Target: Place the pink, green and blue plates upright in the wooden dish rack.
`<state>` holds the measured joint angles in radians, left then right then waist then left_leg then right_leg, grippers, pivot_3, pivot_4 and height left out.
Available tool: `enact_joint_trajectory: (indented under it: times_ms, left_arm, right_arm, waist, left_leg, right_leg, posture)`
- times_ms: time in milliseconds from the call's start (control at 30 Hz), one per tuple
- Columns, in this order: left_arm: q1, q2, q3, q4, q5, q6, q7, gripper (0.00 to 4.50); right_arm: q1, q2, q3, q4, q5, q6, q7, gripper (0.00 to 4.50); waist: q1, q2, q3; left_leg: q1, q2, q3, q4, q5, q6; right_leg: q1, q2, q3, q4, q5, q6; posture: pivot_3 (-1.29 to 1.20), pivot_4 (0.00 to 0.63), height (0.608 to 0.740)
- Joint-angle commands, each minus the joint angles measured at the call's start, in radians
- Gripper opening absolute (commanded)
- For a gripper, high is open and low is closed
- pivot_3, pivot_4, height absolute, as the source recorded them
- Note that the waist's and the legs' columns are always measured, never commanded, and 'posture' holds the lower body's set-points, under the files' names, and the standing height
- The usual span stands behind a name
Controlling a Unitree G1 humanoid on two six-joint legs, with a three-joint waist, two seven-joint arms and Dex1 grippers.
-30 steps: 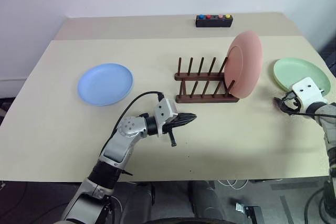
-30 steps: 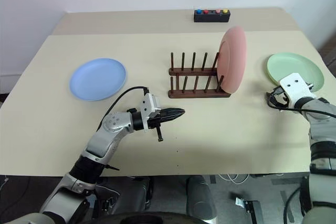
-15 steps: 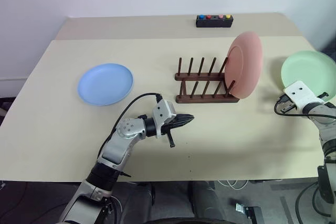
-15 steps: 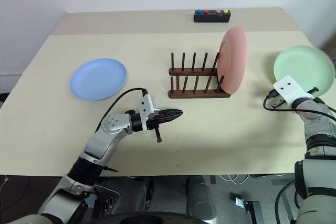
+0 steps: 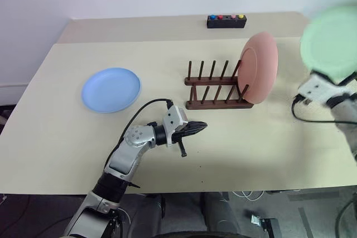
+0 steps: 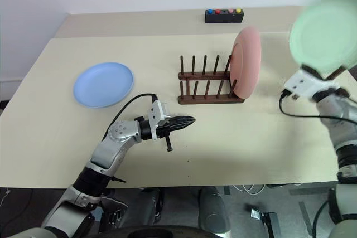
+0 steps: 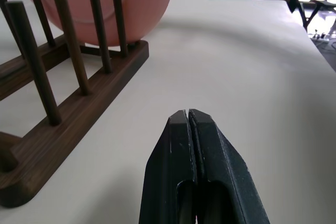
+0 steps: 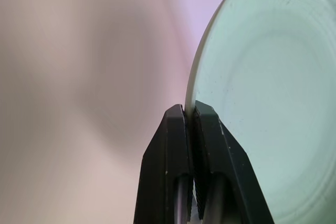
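Spanning the scene, the worktop carries the rack with the pink plate upright at its right end; the blue plate lies flat. The green plate, likely light, stiff and slick, hangs rim-pinched in the right gripper. The left gripper is closed, empty.

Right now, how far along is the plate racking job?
Done: the pink plate stands upright at the right end of the wooden dish rack. In hand: the right gripper pinches the green plate by its rim, lifted off the table. Left: the blue plate lies flat on the table, untouched; the left gripper is shut, empty.
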<state>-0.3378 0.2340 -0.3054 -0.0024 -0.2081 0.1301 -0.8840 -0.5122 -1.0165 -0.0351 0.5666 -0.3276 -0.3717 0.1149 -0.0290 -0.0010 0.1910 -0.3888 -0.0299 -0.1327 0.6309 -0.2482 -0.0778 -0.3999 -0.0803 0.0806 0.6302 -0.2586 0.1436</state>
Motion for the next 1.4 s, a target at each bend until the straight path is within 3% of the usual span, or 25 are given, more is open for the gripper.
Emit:
enact_joint_trajectory:
  times_ms: [33,200,400,667,933,1400]
  left_arm:
    - [-0.007,-0.007,0.001,-0.020,-0.011,-0.004,-0.002,0.00]
    - [-0.015,-0.021,-0.003,-0.005,-0.007,-0.009,0.000,0.00]
    - [-0.007,-0.024,0.000,-0.012,-0.006,-0.006,0.008,0.00]
    - [-0.013,-0.018,0.003,-0.012,-0.007,-0.004,0.012,0.00]
    - [-0.017,-0.014,0.005,-0.015,-0.006,-0.001,0.014,0.00]
    - [-0.018,-0.012,0.005,-0.012,-0.009,-0.003,0.012,0.00]
  right_arm:
    - [-0.032,-0.022,-0.074,-0.230,0.104,0.031,0.102,0.02]
    - [-0.077,0.052,-0.072,-0.514,0.348,0.144,0.321,0.02]
    - [-0.033,0.191,-0.062,-0.908,0.846,0.463,0.524,0.02]
    - [0.003,0.287,-0.079,-1.052,1.166,0.723,0.558,0.02]
    - [0.046,0.383,-0.145,-0.940,1.302,0.854,0.539,0.02]
    - [0.077,0.436,-0.214,-0.808,1.319,0.932,0.567,0.02]
  waist:
    - [-0.004,-0.001,0.000]
    - [-0.011,-0.001,0.000]
    - [-0.009,-0.002,0.001]
    - [0.013,-0.002,0.001]
    - [0.015,-0.002,0.001]
    - [0.013,-0.002,0.001]
  left_leg:
    - [0.000,0.000,0.000,0.000,0.000,0.000]
    - [0.000,0.000,-0.001,0.000,0.000,0.000]
    - [-0.001,0.000,-0.003,0.000,0.000,0.000]
    - [-0.001,0.000,-0.004,0.001,0.000,0.000]
    - [-0.001,0.000,-0.003,0.001,0.000,0.000]
    - [-0.001,0.000,-0.003,0.001,0.000,0.000]
  right_leg:
    - [0.000,0.000,0.000,0.000,0.000,0.000]
    - [0.001,0.000,0.000,0.000,0.000,0.000]
    - [0.001,0.000,-0.001,0.000,0.000,0.000]
    - [0.001,0.000,-0.002,0.000,0.000,0.000]
    - [0.001,0.000,-0.003,0.000,0.000,0.000]
    - [0.000,0.000,-0.003,0.000,0.000,0.000]
  posture:
    - [0.00,0.150,0.740]
    - [0.00,0.150,0.740]
    - [0.00,0.150,0.740]
    - [0.00,0.150,0.740]
    - [0.00,0.150,0.740]
    - [0.00,0.150,0.740]
